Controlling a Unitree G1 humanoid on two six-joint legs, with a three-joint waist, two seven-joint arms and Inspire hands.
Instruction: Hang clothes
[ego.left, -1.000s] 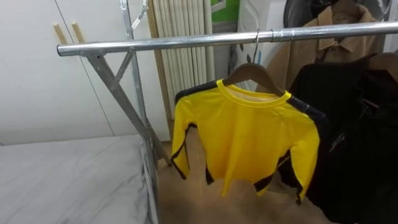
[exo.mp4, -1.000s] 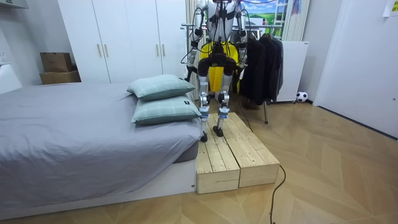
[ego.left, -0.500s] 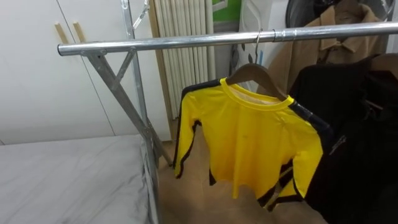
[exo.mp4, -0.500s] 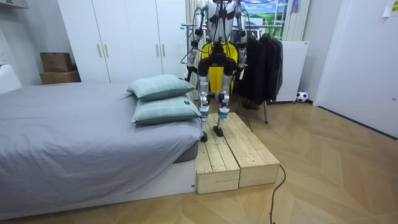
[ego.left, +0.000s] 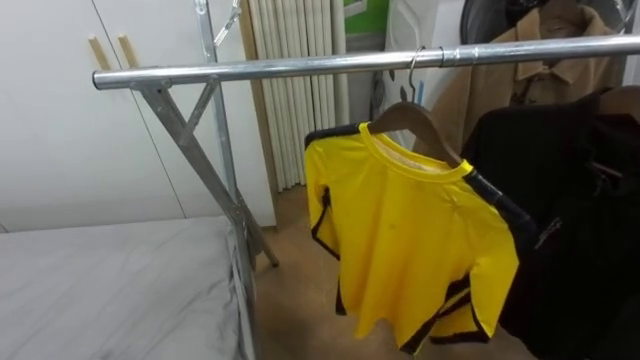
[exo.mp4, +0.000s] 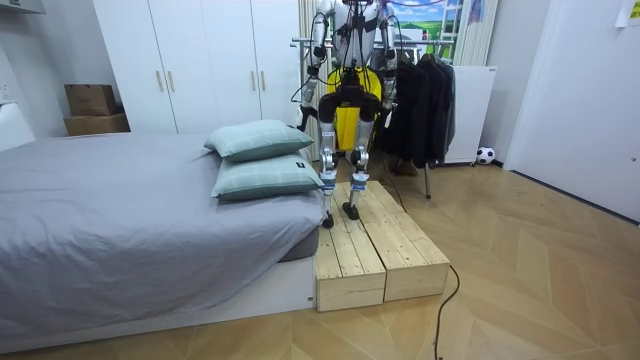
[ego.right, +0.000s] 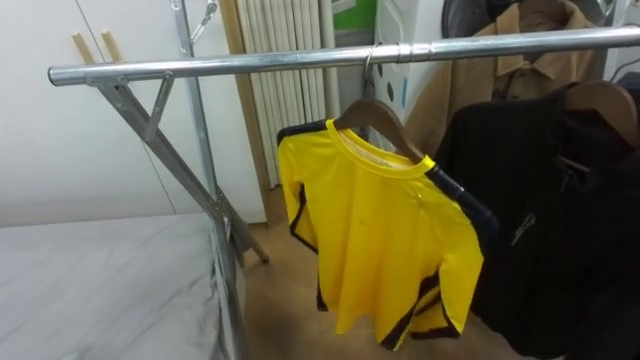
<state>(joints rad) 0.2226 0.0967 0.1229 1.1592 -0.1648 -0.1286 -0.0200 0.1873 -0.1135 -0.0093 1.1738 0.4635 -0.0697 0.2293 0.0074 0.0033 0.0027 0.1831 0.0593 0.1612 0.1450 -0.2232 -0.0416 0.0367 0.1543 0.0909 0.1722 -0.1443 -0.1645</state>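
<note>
As shirt (ego.left: 410, 240) hangs on rail (ego.left: 300, 68), black coat (ego.left: 570, 200) adjoins.

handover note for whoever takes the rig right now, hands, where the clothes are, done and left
Hands: off the shirt and hanger; their state can't be read from these views.
Things: the yellow shirt is on the wooden hanger, and the hook is over the metal rail. It hangs turned at an angle to the rail, right beside the black garments.
Position: the robot stands on the wooden platform, between the bed and the rack, facing the rack.
Done: the shirt is hung.
Left: probably nothing for this shirt, apart from checking that it hangs straight. No other loose clothing is in sight.
</note>
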